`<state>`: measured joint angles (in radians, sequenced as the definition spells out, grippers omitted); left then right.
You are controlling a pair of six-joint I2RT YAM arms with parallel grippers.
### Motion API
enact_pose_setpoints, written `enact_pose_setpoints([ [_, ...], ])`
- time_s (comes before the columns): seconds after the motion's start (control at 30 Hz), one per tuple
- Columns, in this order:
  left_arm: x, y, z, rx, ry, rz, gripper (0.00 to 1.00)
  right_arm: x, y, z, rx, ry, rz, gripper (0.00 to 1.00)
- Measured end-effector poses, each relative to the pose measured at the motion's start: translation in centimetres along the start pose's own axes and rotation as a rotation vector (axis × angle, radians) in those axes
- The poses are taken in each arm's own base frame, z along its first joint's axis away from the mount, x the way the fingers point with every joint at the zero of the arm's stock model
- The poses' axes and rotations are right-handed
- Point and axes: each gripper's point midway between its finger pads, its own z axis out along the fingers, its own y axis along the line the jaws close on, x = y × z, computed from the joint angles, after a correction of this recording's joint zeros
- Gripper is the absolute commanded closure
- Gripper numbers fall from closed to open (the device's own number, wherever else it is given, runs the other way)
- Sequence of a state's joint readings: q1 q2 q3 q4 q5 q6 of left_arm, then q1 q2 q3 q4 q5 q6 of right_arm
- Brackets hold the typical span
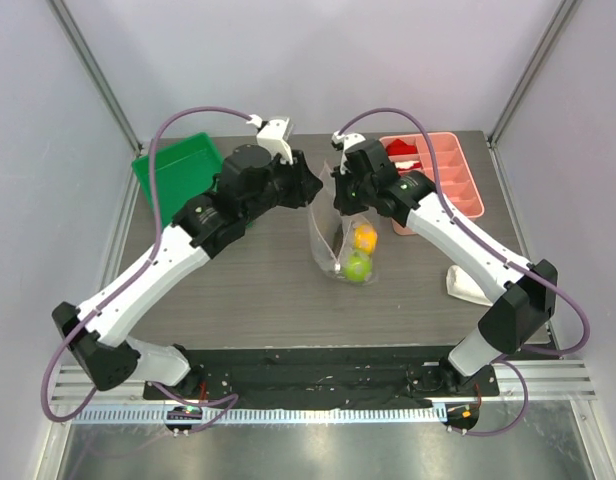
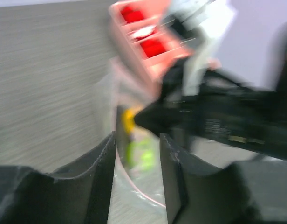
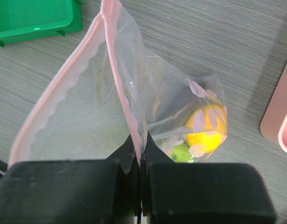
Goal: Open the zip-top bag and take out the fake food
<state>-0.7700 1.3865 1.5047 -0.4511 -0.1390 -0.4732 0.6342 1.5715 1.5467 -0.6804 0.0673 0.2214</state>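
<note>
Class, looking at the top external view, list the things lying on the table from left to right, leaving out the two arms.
green tray → zip-top bag, holding the fake food → pink compartment tray

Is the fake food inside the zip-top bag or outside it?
Inside: the yellow-orange fruit and the green fruit sit behind the bag's clear plastic.
</note>
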Motion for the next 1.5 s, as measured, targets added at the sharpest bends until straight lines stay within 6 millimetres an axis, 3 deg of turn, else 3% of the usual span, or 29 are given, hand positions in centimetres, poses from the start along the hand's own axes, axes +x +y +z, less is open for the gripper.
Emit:
enact_pose_setpoints([
  [0.07,-1.4,-2.0,-1.1,0.1,-0.037,-0.034,0.93,0.0,0.2,-0.1,-0.011,0.002,0.001,0.98],
  [0.17,-2.3,-4.0,-1.2,0.192,-0.059,-0.08,0.99,-0.7,0.7,-0.4,-0.026,-0.007,0.01,0.98],
  [0.33,0.8,-4.2,2.1,0.208,0.01,-0.158,1.0,-1.8,0.5,-1.0,-0.02,-0.021,0.035,0.98],
  [0.5,4.5,-2.7,4.2,0.157,0.076,-0.23,1.0,-1.8,0.8,-1.2,-0.027,-0.018,0.048,0.98],
  [0.67,5.3,-0.5,4.7,0.024,0.067,-0.28,1.0,-1.6,1.4,-1.3,-0.036,-0.011,0.062,0.98],
  [0.83,5.4,2.1,5.8,-0.226,0.077,-0.292,1.0,-1.7,2.5,-1.3,-0.051,-0.021,0.071,0.98],
  [1.07,8.6,6.3,5.6,-0.481,0.115,-0.393,1.0,-1.9,5.6,-1.4,-0.107,-0.053,0.071,0.98],
  [1.33,6.3,6.6,4.7,-0.541,0.059,-0.514,1.0,-1.7,6.9,-1.1,-0.125,-0.068,0.08,0.98],
  [1.4,7.4,7.1,5.0,-0.536,0.064,-0.504,1.0,-1.7,6.9,-1.1,-0.122,-0.069,0.08,0.98],
  [1.5,11.5,8.2,5.3,-0.512,0.135,-0.43,1.0,-2.1,6.9,-1.2,-0.123,-0.076,0.082,0.98],
])
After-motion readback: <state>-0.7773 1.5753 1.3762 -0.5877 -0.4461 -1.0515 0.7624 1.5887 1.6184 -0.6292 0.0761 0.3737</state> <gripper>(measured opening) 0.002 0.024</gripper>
